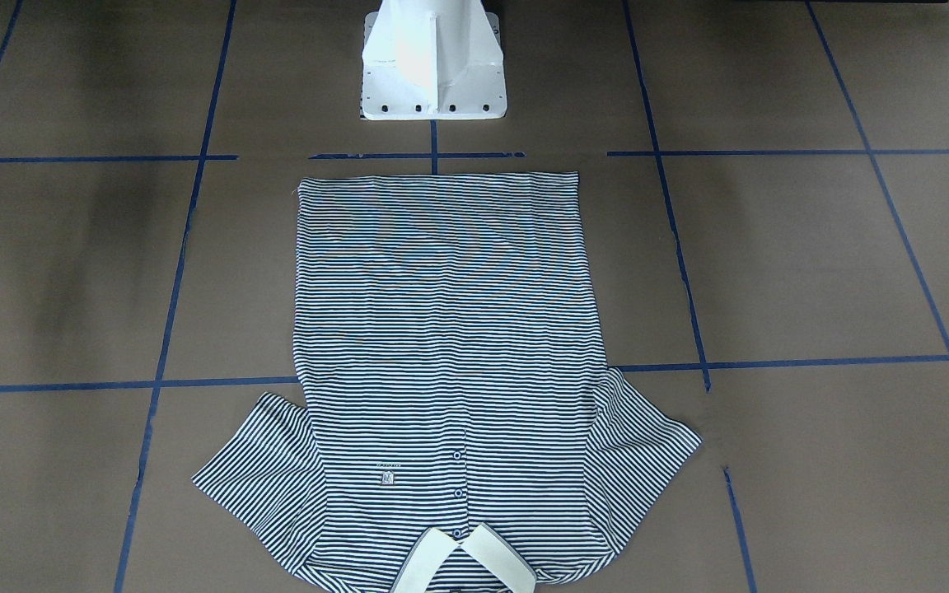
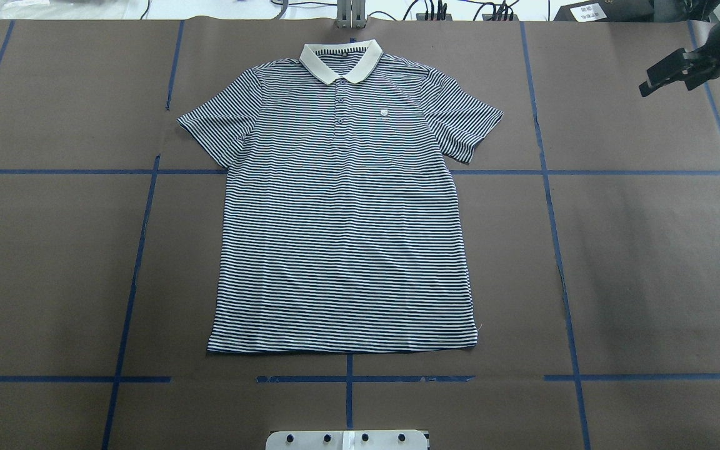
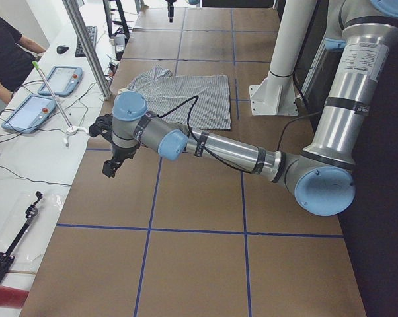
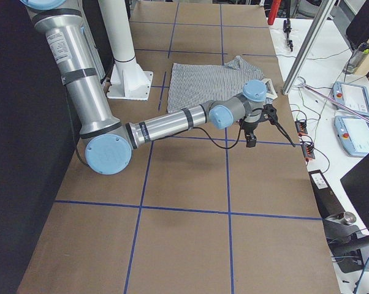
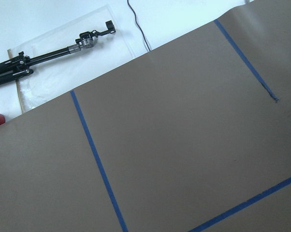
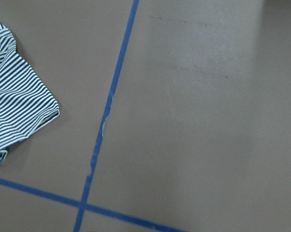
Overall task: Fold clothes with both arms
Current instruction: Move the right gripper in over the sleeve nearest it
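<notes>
Navy-striped polo shirt (image 2: 341, 219) lies flat, hem toward the white pedestal (image 1: 433, 62); the left gripper (image 3: 113, 165) shows only in the side view (the right gripper (image 2: 654, 78) overhead too); both claws are parted wide.

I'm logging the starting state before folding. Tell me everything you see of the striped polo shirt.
The polo shirt is a soft-looking knit with thin navy-and-white stripes, a plain white collar, a short buttoned placket and a small chest logo. It lies flat, front up, unfolded, both short sleeves spread, the collar away from the robot and the hem toward its base. It touches only the brown table; nothing grips it.
</notes>
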Tool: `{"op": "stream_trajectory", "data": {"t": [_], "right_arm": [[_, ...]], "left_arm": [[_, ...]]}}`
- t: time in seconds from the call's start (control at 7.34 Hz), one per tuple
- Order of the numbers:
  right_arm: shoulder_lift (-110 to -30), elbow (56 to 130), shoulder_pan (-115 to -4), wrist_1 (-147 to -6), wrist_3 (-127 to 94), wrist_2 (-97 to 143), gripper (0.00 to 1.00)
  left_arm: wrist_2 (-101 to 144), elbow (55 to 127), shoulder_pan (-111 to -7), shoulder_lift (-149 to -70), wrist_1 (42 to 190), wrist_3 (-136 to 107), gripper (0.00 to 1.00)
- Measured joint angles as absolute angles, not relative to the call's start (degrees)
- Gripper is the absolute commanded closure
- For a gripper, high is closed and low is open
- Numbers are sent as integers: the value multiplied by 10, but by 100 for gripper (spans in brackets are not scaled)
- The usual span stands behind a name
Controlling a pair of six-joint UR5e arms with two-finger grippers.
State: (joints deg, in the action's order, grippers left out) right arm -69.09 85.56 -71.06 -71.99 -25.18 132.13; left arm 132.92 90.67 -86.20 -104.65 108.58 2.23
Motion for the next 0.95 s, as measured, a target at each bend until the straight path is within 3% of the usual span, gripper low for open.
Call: {"op": "stream_trajectory", "data": {"t": [0.27,0.54,0.95], "right_arm": [[-634,756,-655,-571,-369,1243,0],[-571,680,-611,-517,-429,1204,2],[-536,636,-550,-507,-444,1143,7]], "left_arm": [[1327,873,-820,-1080,1119,-42,0],[1326,850,-784,-1111,1143,-170,0],[1325,843,-767,-1128,1161,-218,0]]}}
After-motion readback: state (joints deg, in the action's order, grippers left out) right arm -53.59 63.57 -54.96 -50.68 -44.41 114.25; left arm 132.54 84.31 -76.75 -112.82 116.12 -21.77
